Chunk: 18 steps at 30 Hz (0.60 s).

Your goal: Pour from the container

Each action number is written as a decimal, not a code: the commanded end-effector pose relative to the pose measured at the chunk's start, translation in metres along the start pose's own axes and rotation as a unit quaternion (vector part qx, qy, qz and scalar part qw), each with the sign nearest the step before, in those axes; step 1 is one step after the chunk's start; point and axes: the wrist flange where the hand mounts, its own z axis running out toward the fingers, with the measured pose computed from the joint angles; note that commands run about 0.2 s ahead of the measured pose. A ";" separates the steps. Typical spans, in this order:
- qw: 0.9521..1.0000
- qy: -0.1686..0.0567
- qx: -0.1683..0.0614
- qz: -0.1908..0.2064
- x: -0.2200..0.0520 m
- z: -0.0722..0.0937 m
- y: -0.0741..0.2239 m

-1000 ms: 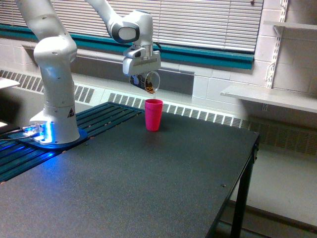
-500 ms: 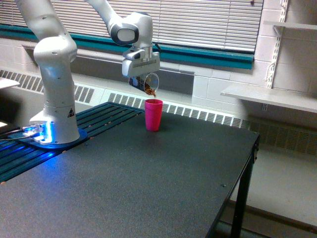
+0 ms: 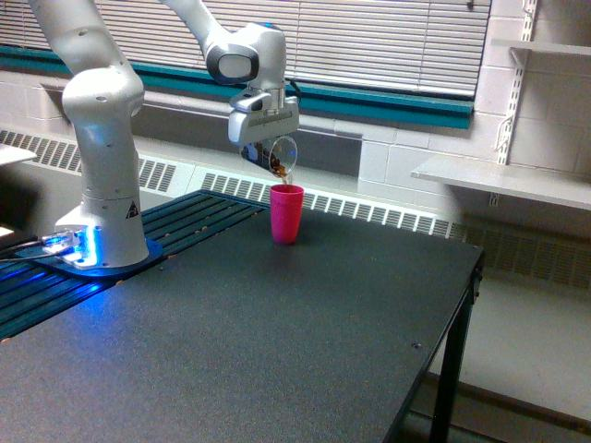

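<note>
My gripper is shut on the container, a small clear plastic cup held tipped on its side with its mouth toward the exterior view's right. Dark brown bits lie at its lower lip. It hangs just above the rim of an upright pink cup that stands on the dark table toward the back. The container's mouth is over the pink cup's opening, a short gap apart. The gripper's fingers are partly hidden behind the cup.
The arm's white base stands at the exterior view's left on a slatted dark platform with a blue light. The table's right edge drops off to the floor. A shelf is on the wall at the right.
The container stayed at about the same height, tipped over the pink cup; its angle changed a little and the brown bits sit at the lip. The pink cup has not moved.
</note>
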 end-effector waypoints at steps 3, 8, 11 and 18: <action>1.000 -0.010 -0.001 -0.006 0.004 0.000 -0.003; 1.000 -0.016 0.001 -0.005 0.004 -0.001 -0.005; 1.000 -0.019 -0.001 -0.004 0.006 -0.001 -0.005; 1.000 -0.025 -0.002 -0.003 0.010 -0.001 -0.006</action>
